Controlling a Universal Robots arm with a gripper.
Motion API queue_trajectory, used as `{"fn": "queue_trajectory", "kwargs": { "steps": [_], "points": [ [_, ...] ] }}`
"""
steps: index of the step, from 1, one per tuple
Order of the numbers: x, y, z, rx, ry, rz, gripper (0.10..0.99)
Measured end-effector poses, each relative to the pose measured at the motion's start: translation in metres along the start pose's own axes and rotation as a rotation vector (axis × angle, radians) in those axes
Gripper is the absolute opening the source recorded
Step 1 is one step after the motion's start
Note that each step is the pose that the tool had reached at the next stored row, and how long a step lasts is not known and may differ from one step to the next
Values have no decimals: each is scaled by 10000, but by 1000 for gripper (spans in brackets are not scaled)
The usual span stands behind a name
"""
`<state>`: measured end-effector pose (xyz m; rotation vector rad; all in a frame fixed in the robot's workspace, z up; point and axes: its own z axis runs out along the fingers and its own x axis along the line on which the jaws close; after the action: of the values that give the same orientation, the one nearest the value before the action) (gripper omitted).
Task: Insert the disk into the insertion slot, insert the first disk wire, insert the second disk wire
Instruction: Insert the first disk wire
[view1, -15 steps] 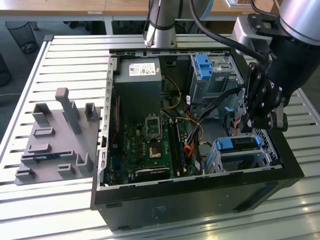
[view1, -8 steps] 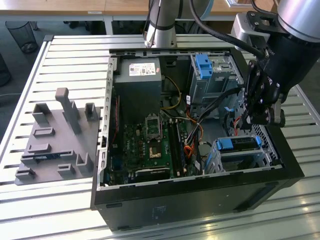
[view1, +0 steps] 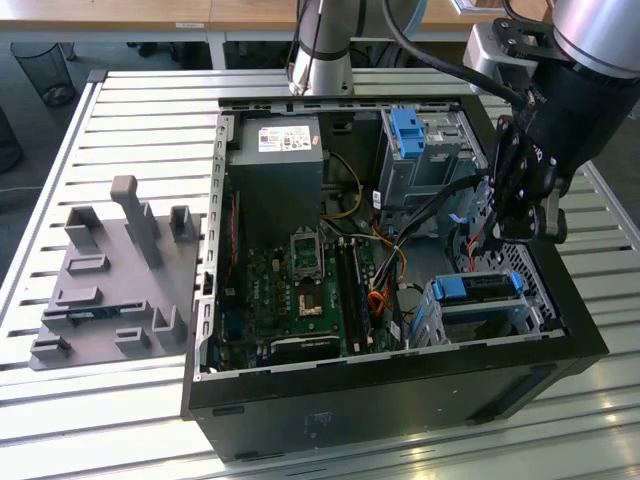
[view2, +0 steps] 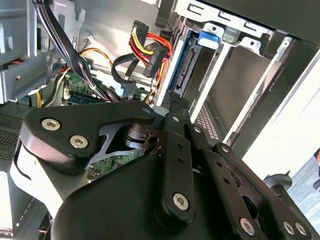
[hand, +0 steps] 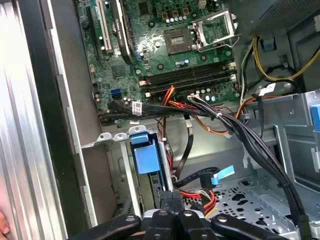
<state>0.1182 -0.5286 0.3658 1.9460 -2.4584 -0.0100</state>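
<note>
The disk (view1: 478, 287), silver in a bright blue carrier, sits inside the insertion slot (view1: 440, 325), a low metal bay at the case's front right corner. My gripper (view1: 492, 245) hangs just above and behind it, fingers shut with nothing visibly between them. In the first wrist view the shut fingertips (hand: 170, 197) point at the blue carrier (hand: 146, 156). In the second wrist view the gripper tip (view2: 173, 106) is close to the disk's connector edge (view2: 187, 65). A red-yellow wire with a black plug (view2: 150, 52) and a flat black cable (view2: 125, 67) hang loose beside it.
The open black case holds a motherboard (view1: 300, 290), a grey power supply (view1: 275, 165) and a taller grey cage with a blue clip (view1: 410, 135). Black cable bundles (hand: 240, 135) cross the case near my gripper. A grey fixture plate (view1: 110, 280) lies on the slatted table at the exterior view's left.
</note>
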Motion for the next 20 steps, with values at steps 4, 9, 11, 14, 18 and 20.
{"fn": "queue_trajectory", "kwargs": {
  "steps": [4, 9, 11, 14, 18, 20],
  "points": [
    [-55, -29, 15, 0, 1, 55, 106],
    [-143, -58, 34, -16, 4, 59, 235],
    [-173, -63, 42, -17, 5, 60, 235],
    [-207, -72, 53, -18, 5, 63, 235],
    [-226, -83, 71, -18, 8, 100, 310],
    [-231, -87, 79, -10, 40, 136, 310]
  ]
}}
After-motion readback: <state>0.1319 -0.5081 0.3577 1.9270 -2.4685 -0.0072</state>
